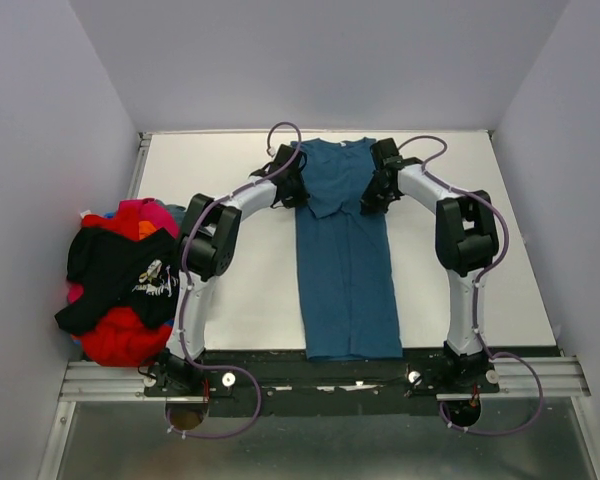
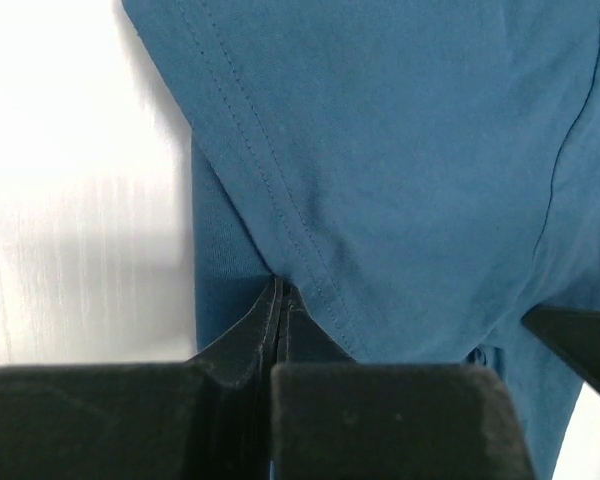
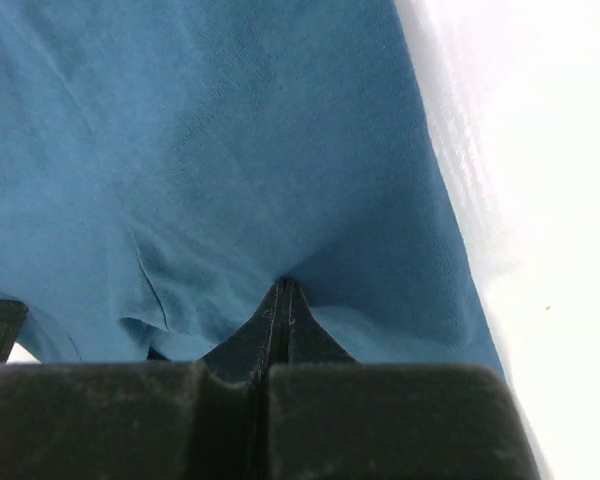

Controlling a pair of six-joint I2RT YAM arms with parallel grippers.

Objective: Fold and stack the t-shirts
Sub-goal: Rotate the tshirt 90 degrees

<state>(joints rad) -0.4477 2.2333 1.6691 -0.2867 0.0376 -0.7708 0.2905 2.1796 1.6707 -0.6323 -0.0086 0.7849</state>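
The teal-blue t-shirt [image 1: 345,270] lies as a long narrow strip down the middle of the white table [image 1: 230,260], its sleeves folded in and its collar at the far end. My left gripper [image 1: 298,190] is shut on the shirt's left edge near the shoulder; in the left wrist view its tips [image 2: 282,290] pinch the cloth [image 2: 400,150] at a stitched hem. My right gripper [image 1: 372,190] is shut on the right edge; in the right wrist view its tips [image 3: 285,285] pinch the cloth [image 3: 230,130] into a pucker.
A heap of t-shirts lies at the table's left edge: a black one with white print [image 1: 125,270] on top, a red one [image 1: 120,338] below, and magenta [image 1: 140,212] and orange [image 1: 146,230] behind. White walls enclose the table on three sides.
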